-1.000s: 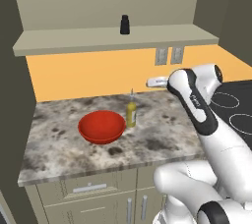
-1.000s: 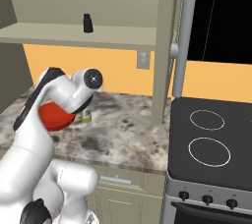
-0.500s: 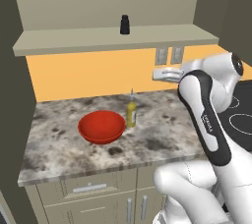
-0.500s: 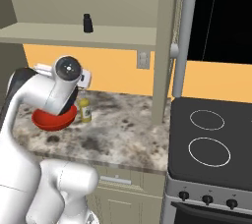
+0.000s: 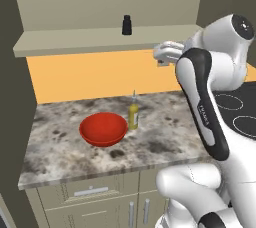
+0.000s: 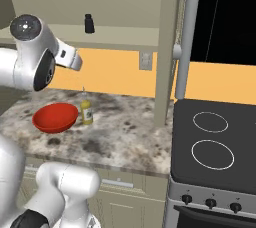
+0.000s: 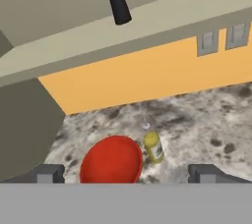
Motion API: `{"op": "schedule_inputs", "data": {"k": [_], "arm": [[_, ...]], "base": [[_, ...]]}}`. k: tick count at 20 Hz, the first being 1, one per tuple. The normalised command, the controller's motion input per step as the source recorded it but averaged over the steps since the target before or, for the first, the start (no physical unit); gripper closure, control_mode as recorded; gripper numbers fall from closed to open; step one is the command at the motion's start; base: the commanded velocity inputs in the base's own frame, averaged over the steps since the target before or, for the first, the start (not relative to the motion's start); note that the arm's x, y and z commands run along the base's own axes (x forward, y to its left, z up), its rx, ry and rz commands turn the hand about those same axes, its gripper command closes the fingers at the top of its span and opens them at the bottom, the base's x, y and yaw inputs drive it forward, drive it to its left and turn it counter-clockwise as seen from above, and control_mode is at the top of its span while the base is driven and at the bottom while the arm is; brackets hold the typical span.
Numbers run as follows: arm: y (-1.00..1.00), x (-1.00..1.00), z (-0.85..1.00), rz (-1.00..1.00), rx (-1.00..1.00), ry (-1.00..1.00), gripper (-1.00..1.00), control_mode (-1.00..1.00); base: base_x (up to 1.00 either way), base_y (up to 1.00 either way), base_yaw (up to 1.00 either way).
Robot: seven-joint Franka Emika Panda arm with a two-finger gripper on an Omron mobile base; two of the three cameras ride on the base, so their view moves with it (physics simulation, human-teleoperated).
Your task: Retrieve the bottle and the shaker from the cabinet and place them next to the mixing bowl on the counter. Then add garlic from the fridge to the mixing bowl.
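On the left of the worktop [image 5: 60,144] sits the red bowl [image 5: 103,128], and the bottle [image 5: 133,115] stands upright just to its right, close to the rim, so that half of the fetching looks done. Above them, the shaker [image 5: 127,25] stands upright on the cabinet [image 5: 100,39] shelf, set back from the front lip. Further right, the tool [image 5: 167,52] hangs at about shelf height, a little below the lip and well to the right of the shaker; its fingers [image 7: 48,174] stand spread wide at the bottom of the hand view, with nothing between them.

The step in hand appears to be the reach for the shaker. To do it well, the tool should rise above the shelf edge first, then travel left and inward with the fingers level, one either side of the black cylinder (it is short and narrow-topped, so grip the wider body). Closing low risks scraping the shelf.

Room is fair: the shelf is bare around the shaker, though how much headroom the cabinet gives above it is hard to judge. Coming down, the free worktop lies right of the bottle.
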Motion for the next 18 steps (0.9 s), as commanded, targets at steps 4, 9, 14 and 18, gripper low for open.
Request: {"op": "schedule_inputs", "data": {"k": [4, 9, 14, 18], "arm": [[0.10, 0.28, 0.23, -0.16, -0.21, 0.04, -1.00, -1.00], [0.00, 0.43, 0.00, -0.12, -0.01, -0.02, -1.00, -1.00], [-0.03, 0.51, 0.29, -0.04, 0.00, 0.00, -1.00, -1.00], [-0.01, 0.80, 0.24, 0.00, -0.01, 0.00, -1.00, -1.00]], "base": [[0.00, 0.00, 0.00], [0.00, 0.00, 0.00], [0.00, 0.00, 0.00], [0.00, 0.00, 0.00]]}}
